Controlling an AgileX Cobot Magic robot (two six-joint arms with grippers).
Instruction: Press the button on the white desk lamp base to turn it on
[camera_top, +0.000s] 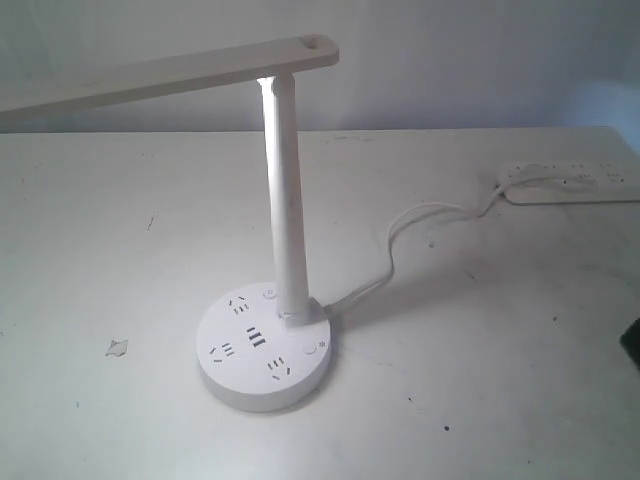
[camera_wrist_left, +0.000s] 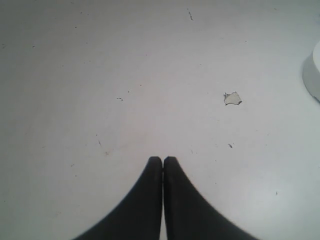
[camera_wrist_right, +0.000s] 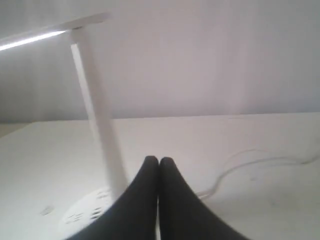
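Note:
The white desk lamp (camera_top: 283, 190) stands mid-table on its round white desk lamp base (camera_top: 262, 350). The button (camera_top: 308, 350) sits near the base's right rim beside a small grey sun mark; a plain button (camera_top: 269, 293) lies by the post. The underside of the long arm (camera_wrist_right: 35, 39) glows bright. My left gripper (camera_wrist_left: 163, 159) is shut and empty over bare table, with the base's rim (camera_wrist_left: 312, 75) off to one side. My right gripper (camera_wrist_right: 159, 159) is shut and empty, raised off the base (camera_wrist_right: 85, 212), which is blurred beside it. Only a dark corner (camera_top: 632, 345) of the right arm shows in the exterior view.
A white cable (camera_top: 400, 240) runs from the base to a long white power strip (camera_top: 570, 180) at the back right. A small torn scrap (camera_top: 118, 347) lies on the white table (camera_top: 480, 380) left of the base, also seen as the scrap (camera_wrist_left: 232, 98) in the left wrist view.

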